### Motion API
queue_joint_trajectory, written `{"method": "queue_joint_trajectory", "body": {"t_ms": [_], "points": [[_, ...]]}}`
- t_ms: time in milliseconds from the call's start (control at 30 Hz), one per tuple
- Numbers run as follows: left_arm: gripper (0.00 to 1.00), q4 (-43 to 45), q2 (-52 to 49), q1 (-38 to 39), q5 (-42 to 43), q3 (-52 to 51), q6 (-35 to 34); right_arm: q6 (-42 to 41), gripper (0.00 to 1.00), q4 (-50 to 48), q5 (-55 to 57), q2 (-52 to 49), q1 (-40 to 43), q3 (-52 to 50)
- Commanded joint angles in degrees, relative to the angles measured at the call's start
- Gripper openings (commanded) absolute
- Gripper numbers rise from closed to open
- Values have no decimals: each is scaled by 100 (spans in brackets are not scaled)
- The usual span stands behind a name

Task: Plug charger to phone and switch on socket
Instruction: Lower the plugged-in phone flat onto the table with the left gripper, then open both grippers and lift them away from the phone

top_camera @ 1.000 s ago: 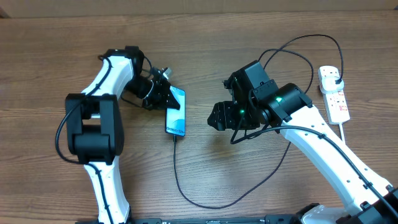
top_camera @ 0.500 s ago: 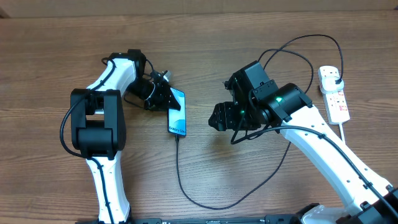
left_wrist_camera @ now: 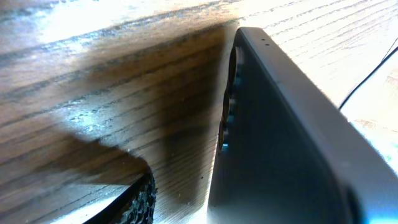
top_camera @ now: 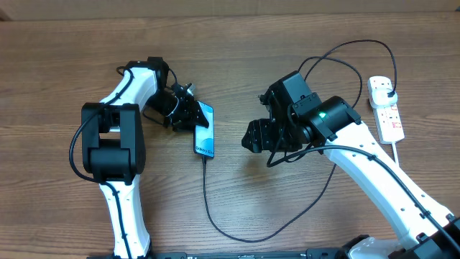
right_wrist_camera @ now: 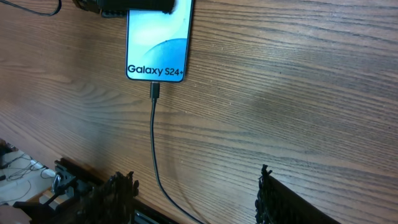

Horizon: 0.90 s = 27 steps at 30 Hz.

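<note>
Phone [top_camera: 205,131] top end in view, left fingers [top_camera: 184,115] at its left long side.

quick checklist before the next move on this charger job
1. Charger tip in phone port: ok, seated at its lower edge.
2. Charger's plug in socket: ok, going by the overhead view.
3. Socket switch on: cannot tell, too small.
4. Right gripper free: ok, open and empty.
5. Left gripper gripping phone: cannot tell; it sits at the phone's left long side.
</note>
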<state>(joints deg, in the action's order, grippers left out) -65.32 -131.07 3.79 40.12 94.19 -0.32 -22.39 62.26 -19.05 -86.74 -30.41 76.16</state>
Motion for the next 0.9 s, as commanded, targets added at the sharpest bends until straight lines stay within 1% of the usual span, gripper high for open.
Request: {"method": "queue_joint_trajectory", "body": {"t_ms": [0,133,200,433,567,733,867], "points": [[44,94,-7,66,-9,22,-70,39,66,-13,63,-31,17,92],[41,133,-7,109,-7,22,-387,37,66,-13,63,-31,17,92],[41,133,-9,142,-11,24,-402,37,66,-24,63,-31,17,92],[47,354,-7,149,-39,22,-448,37,66,-20,63,-31,17,92],[48,433,-7,149,-199,22,-697,37,66,-20,61,-31,17,92],[48,428,-7,149,-297,22,-704,37,66,-20,61,-31,17,92],[48,426,-7,149,-662,22,-804,39,66,-17,63,-31,17,92]]}}
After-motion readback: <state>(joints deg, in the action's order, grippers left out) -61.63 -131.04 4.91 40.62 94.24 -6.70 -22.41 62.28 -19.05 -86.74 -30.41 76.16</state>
